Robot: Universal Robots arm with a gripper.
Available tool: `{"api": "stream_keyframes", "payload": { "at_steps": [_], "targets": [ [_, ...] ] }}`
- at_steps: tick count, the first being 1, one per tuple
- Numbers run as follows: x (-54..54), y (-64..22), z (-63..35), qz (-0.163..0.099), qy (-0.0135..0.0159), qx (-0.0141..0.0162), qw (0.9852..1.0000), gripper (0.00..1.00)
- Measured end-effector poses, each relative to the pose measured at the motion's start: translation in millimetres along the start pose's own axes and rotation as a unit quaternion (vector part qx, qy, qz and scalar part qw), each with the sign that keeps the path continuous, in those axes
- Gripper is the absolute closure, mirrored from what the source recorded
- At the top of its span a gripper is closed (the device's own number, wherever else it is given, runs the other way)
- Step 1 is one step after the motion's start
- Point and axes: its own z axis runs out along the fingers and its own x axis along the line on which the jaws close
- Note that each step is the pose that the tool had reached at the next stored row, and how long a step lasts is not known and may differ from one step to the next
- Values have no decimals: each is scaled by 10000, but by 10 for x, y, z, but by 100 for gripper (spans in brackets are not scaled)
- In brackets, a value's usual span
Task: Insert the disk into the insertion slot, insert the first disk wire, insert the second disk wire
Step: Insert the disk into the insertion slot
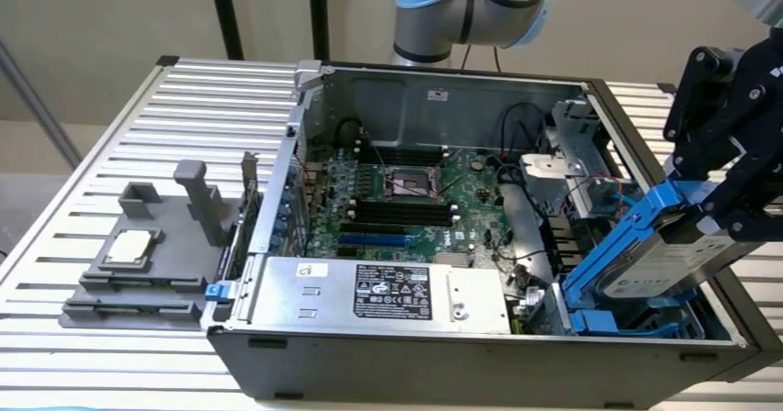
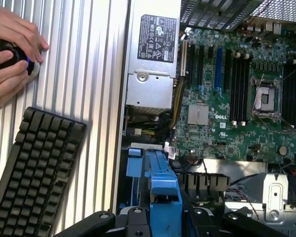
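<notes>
My gripper is at the exterior view's right, shut on the disk, a silver-grey drive with a white label in a blue carrier. The disk hangs tilted, its lower end down in the case's near right corner. There it is at the insertion slot, a grey bay with blue rails. In the wrist view the blue carrier sits between my black fingers, with the slot's blue rail just beyond. Thin cables run by the drive cage; I cannot tell which are the disk wires.
The open case holds a green board and a silver power-supply box. A grey fixture stands on the slatted table. A black keyboard lies beside the case, and a person's hands rest on a black knob.
</notes>
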Motion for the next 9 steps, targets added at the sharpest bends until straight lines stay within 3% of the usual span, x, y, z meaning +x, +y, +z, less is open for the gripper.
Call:
{"api": "stream_keyframes", "payload": {
  "at_steps": [5, 9],
  "targets": [
    [4, -1, 4, -5, -24, 2, 10000, 68],
    [0, 0, -70, -13, -25, 1, 10000, 68]
  ]
}}
